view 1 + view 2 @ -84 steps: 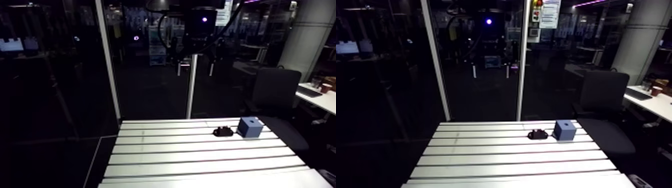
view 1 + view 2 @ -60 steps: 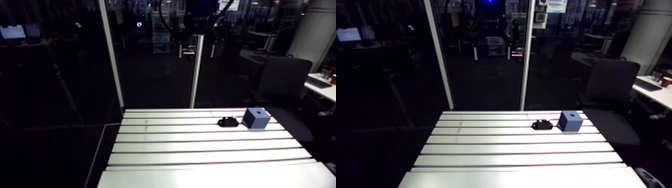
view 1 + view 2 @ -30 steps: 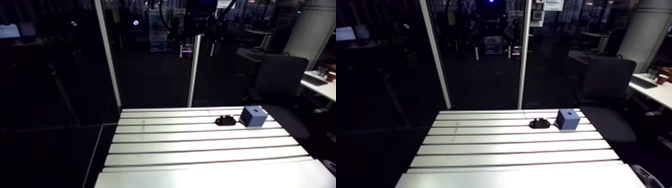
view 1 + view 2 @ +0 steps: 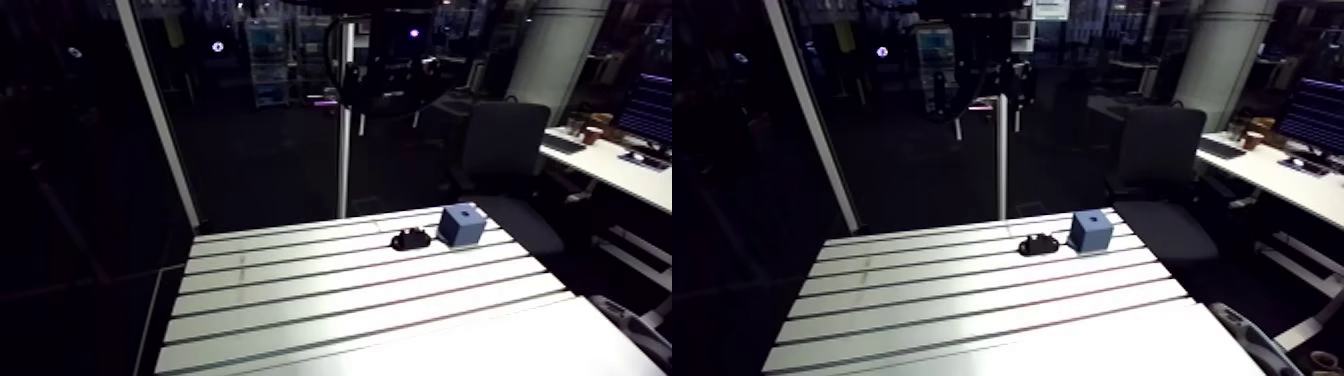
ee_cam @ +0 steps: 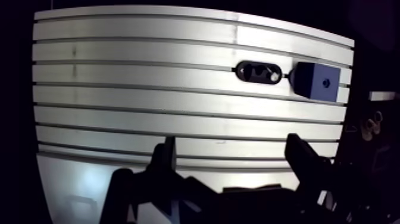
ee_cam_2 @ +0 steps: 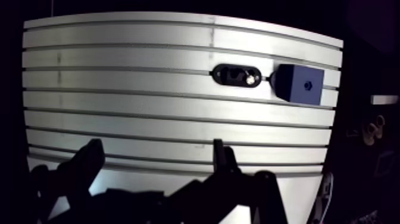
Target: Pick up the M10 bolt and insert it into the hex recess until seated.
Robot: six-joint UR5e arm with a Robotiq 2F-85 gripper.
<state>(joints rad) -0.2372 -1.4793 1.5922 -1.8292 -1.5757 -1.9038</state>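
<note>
A small black oval holder (image 5: pixel 258 72) with a bright metal spot at one end lies near the far edge of the slotted table (image 4: pixel 350 300); I cannot make out a bolt's shape in it. Close beside it stands a blue cube (image 5: pixel 316 80) with a dark hole in its top face. In the arm view the holder (image 4: pixel 410 240) and cube (image 4: pixel 460 226) sit side by side at the far right. My gripper (image 5: pixel 233 159) hangs high over the table's near part, well short of both. It is open, with nothing between its dark fingers (image 5: pixel 166 156).
A white post (image 4: pixel 345 150) rises just behind the table's far edge. An office chair (image 4: pixel 505 150) stands beyond the far right corner. A grey object (image 4: pixel 1247 340) lies off the near right corner. Bare slotted surface stretches between the gripper and the holder.
The arm camera has swung, so the table now looks turned and shifted left. Holder and cube stay side by side on the table.
</note>
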